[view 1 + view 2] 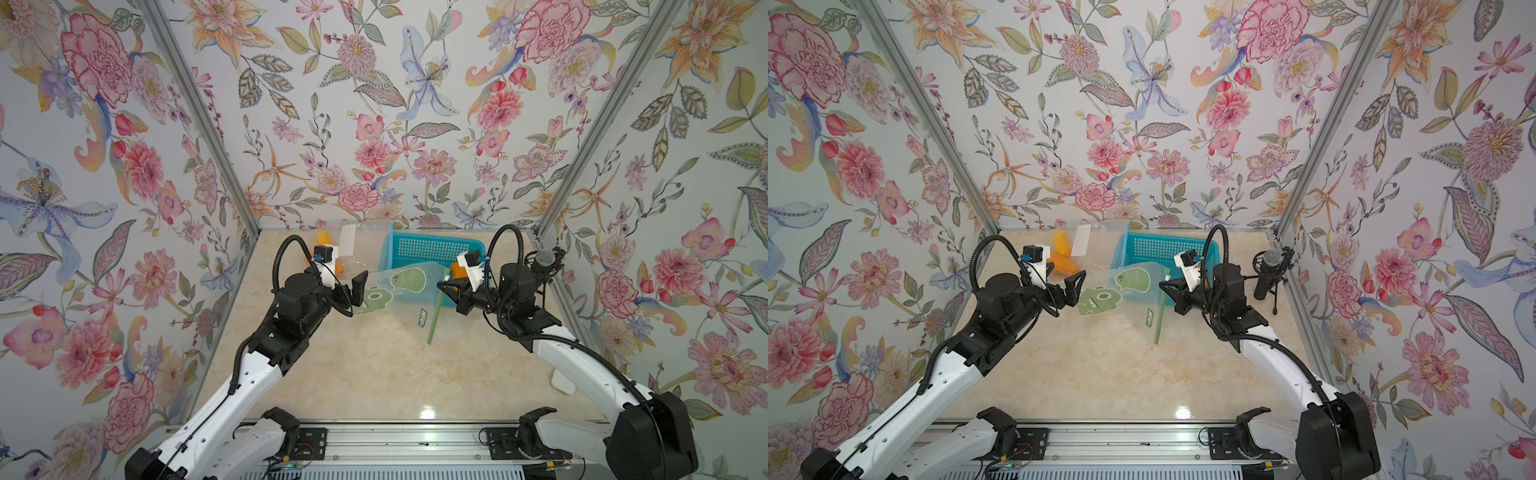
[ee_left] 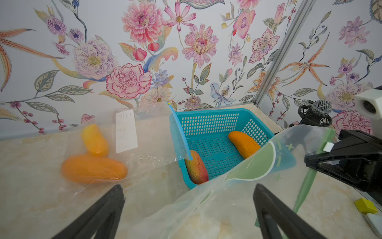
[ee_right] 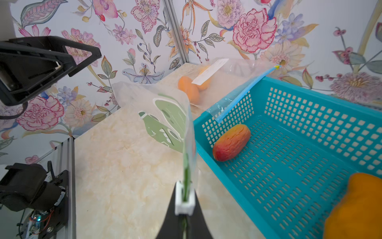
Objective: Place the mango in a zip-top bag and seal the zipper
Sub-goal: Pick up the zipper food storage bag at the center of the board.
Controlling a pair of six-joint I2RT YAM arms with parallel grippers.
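A clear zip-top bag point(image 1: 399, 291) point(image 1: 1125, 291) printed with green monsters hangs slanted over the table in front of the basket. My right gripper point(image 1: 441, 284) point(image 3: 184, 198) is shut on its green zipper edge at the white slider point(image 3: 184, 203). At the bag's other end my left gripper point(image 1: 357, 286) point(image 2: 189, 187) stands open, with the bag film point(image 2: 227, 196) loose beyond its fingers. A red-orange mango point(image 2: 196, 167) point(image 3: 231, 142) and an orange mango point(image 2: 244, 143) point(image 3: 355, 207) lie in the blue basket point(image 1: 432, 249) point(image 3: 310, 115).
A second clear bag point(image 2: 144, 134) holding two orange-yellow mangoes point(image 2: 94, 167) lies at the back left, its blue zipper leaning on the basket rim. A microphone point(image 1: 1268, 266) stands by the right wall. A yellow block point(image 2: 365, 205) lies near the right arm.
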